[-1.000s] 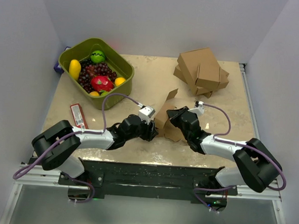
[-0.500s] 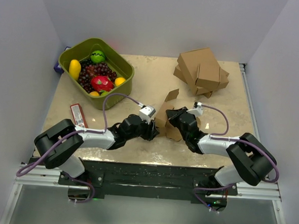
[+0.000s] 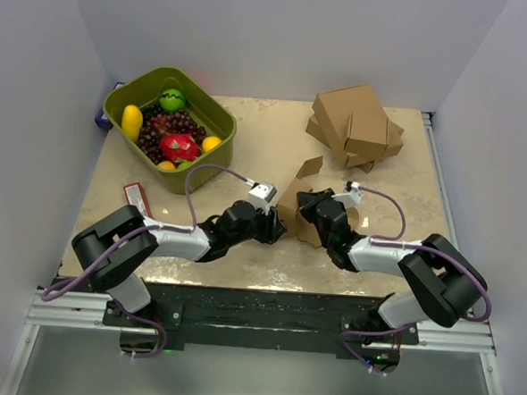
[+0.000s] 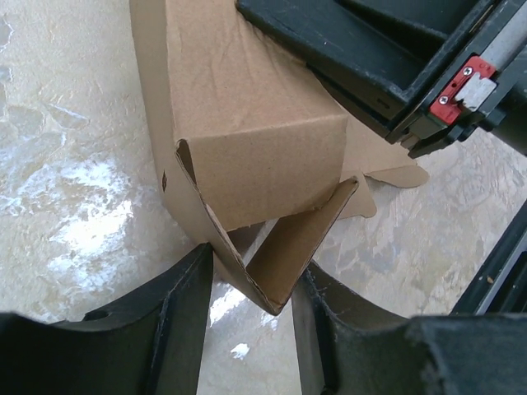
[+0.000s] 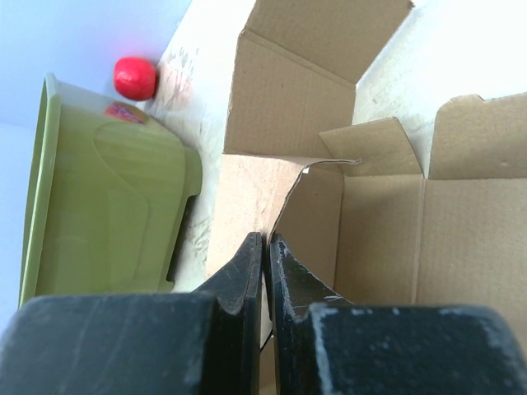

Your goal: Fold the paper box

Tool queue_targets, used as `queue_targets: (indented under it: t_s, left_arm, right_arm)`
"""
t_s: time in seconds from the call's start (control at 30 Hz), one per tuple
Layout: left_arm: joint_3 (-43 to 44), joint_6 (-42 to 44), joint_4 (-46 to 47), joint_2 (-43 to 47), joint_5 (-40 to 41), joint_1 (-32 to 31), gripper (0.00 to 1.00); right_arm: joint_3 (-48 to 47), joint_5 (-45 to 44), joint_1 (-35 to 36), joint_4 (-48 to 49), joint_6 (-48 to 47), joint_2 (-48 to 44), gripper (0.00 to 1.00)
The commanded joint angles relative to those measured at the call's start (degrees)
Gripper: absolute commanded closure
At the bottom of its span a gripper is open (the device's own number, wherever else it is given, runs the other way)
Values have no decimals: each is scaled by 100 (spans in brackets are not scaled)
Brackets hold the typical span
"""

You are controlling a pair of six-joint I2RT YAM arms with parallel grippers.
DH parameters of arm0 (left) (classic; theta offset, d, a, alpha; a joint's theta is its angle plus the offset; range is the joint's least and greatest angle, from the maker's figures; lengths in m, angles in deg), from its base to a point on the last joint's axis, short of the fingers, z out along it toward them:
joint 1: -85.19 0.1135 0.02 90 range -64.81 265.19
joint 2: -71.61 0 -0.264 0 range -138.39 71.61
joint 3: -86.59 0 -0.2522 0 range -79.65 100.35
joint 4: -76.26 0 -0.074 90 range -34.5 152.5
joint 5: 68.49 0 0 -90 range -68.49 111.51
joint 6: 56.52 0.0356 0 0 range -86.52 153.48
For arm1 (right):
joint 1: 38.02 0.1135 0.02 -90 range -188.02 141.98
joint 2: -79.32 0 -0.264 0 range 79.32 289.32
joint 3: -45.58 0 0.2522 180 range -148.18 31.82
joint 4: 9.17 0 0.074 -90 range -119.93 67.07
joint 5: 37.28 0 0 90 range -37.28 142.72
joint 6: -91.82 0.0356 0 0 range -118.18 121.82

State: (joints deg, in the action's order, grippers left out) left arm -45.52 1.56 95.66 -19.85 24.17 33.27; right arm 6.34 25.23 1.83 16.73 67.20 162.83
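Observation:
The paper box (image 3: pixel 292 202) is a brown, half-formed piece of card at the table's middle, with one flap (image 3: pixel 310 167) standing up. My left gripper (image 3: pixel 278 227) reaches it from the left. In the left wrist view a V-shaped folded corner of the box (image 4: pixel 247 123) sits between the fingers (image 4: pixel 185 304), and both press its sides, so the left gripper (image 4: pixel 254 280) is shut on it. My right gripper (image 3: pixel 306 205) comes from the right. In the right wrist view the right gripper (image 5: pixel 265 247) is shut on a thin wall of the open box (image 5: pixel 387 222).
A green tub (image 3: pixel 221 123) of fruit stands at the back left, its side (image 5: pixel 107 214) close to the box, with a red ball (image 5: pixel 135 78) beyond it. A stack of larger brown cartons (image 3: pixel 356 124) sits at the back right. A red packet (image 3: pixel 138 199) lies at the left.
My left arm has pushed right, closer in on the box, and its jaws have narrowed slightly on the folded corner. The raised flap has shifted a little. The right gripper stays shut.

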Motion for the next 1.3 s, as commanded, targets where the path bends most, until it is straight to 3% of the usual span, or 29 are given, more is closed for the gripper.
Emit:
queue_targets:
  t_s: [0.0, 0.47, 0.93, 1.27]
  left_arm:
    - [498, -376, 594, -187, 341, -134, 55]
    - [859, -429, -20, -346, 1183, -231, 55]
    - [1359, 327, -1093, -838, 2335, -600, 50]
    - [1158, 230, -838, -917, 2450, -609, 50]
  right_arm:
    - [280, 217, 242, -1154, -70, 245, 100]
    - [271, 156, 339, -1311, 97, 166, 100]
    - [-98, 68, 383, -2155, 546, -378, 100]
    - [-98, 77, 418, -2392, 756, -625, 100]
